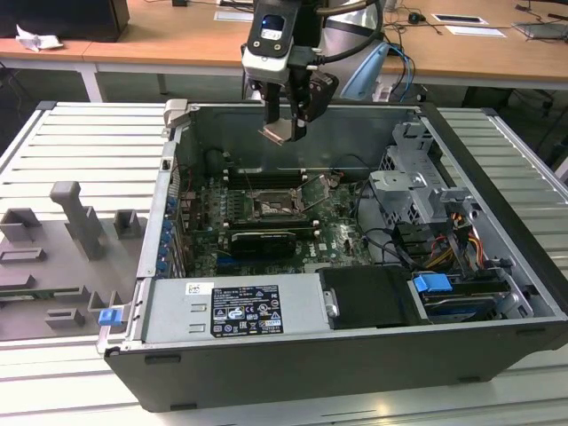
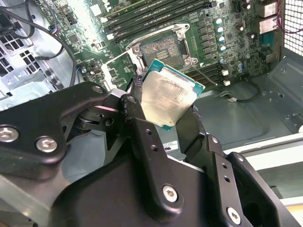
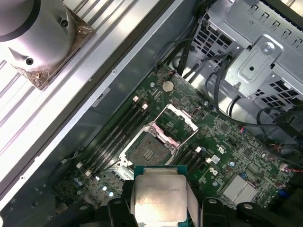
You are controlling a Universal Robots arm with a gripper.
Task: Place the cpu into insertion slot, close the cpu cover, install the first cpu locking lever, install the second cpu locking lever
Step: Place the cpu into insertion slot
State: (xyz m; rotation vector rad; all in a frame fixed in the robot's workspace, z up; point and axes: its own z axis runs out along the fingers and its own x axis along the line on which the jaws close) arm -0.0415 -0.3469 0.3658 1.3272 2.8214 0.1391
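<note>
My gripper (image 1: pixel 286 131) hangs above the open computer case, shut on the cpu (image 1: pixel 278 133), a small square chip with a pale metal top. In both wrist views the cpu (image 2: pixel 168 97) (image 3: pixel 160 198) sits tilted between the black fingers (image 2: pixel 142 137), well above the green motherboard. The insertion slot (image 1: pixel 271 207) (image 2: pixel 161 49) (image 3: pixel 149 152) lies bare below it, a dark square socket with a metal rim. The cpu cover (image 2: pixel 118 71) (image 3: pixel 176 124) stands swung open at one edge of the socket.
Long memory slots (image 3: pixel 118 137) flank the socket, and a black expansion card (image 1: pixel 262 240) lies in front of it. A metal drive cage (image 1: pixel 417 191) with cables fills the exterior view's right. The case walls (image 1: pixel 177 169) surround the board. Grey fixtures (image 1: pixel 80 222) sit outside, left.
</note>
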